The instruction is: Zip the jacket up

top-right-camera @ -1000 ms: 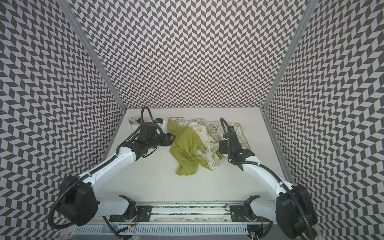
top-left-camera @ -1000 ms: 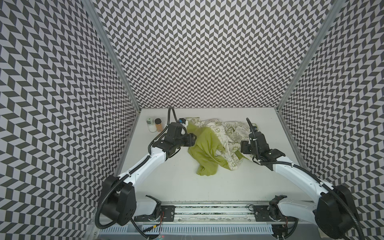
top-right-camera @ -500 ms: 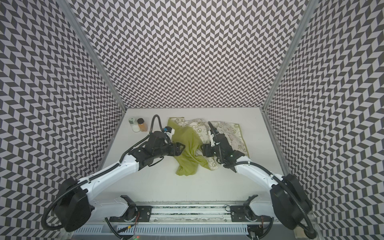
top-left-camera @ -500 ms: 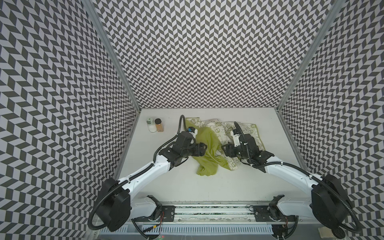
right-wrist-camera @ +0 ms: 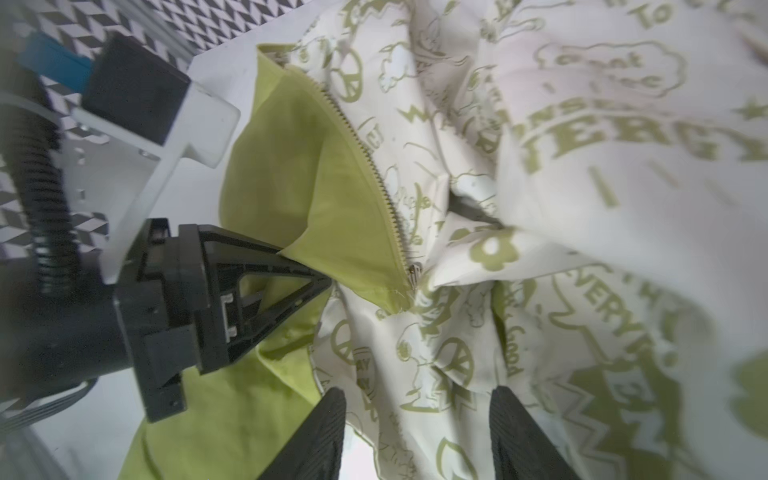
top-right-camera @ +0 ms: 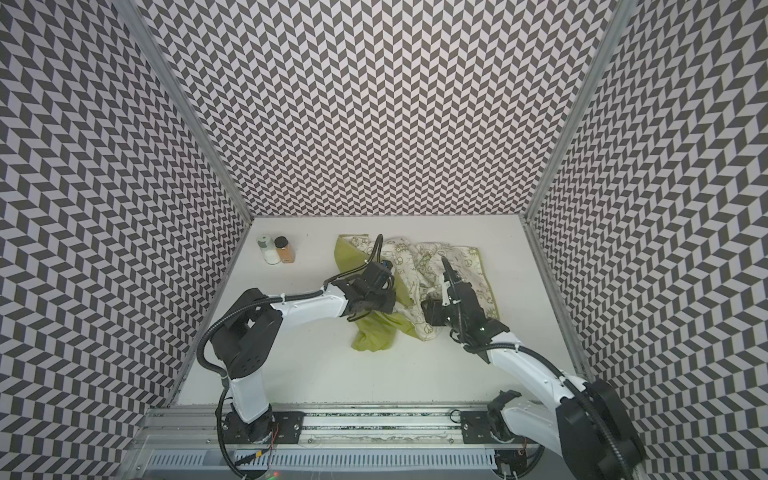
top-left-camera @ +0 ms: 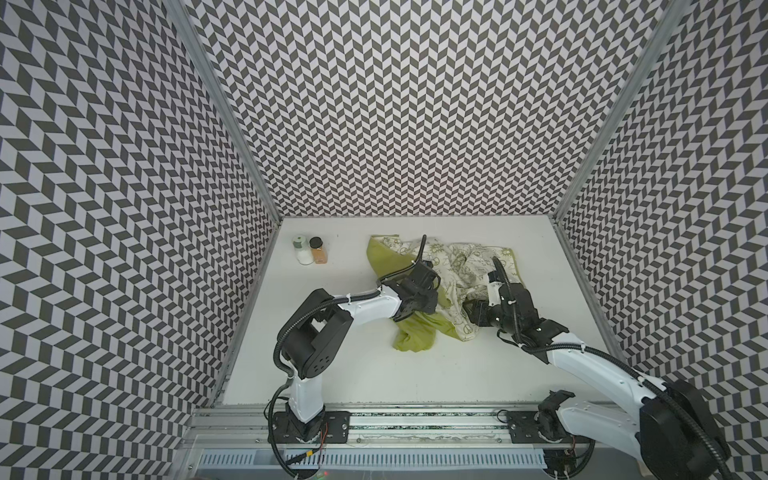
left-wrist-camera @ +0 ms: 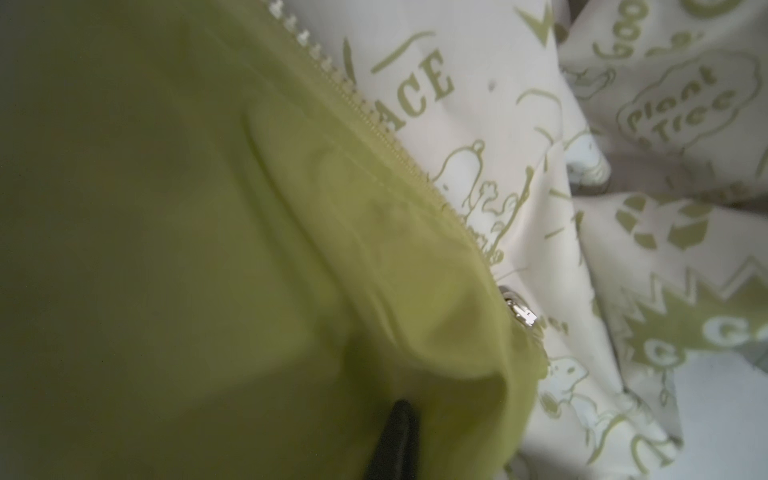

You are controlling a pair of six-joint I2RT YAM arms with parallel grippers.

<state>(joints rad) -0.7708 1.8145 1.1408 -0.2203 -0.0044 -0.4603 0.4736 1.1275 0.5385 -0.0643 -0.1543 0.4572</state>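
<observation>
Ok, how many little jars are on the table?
2. Both stand at the table's back left corner: a white-filled jar with a pale lid, and beside it an orange-filled jar with a black lid. The crumpled jacket might hide others.

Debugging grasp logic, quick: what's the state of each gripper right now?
Left gripper: shut on the jacket, pinching a fold of its green shell.
Right gripper: open, jaws apart over the jacket's printed lining.

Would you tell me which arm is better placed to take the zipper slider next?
Probably the right arm: its jaws stand open facing the slider, while the left arm has its jaws shut on the jacket.
</observation>
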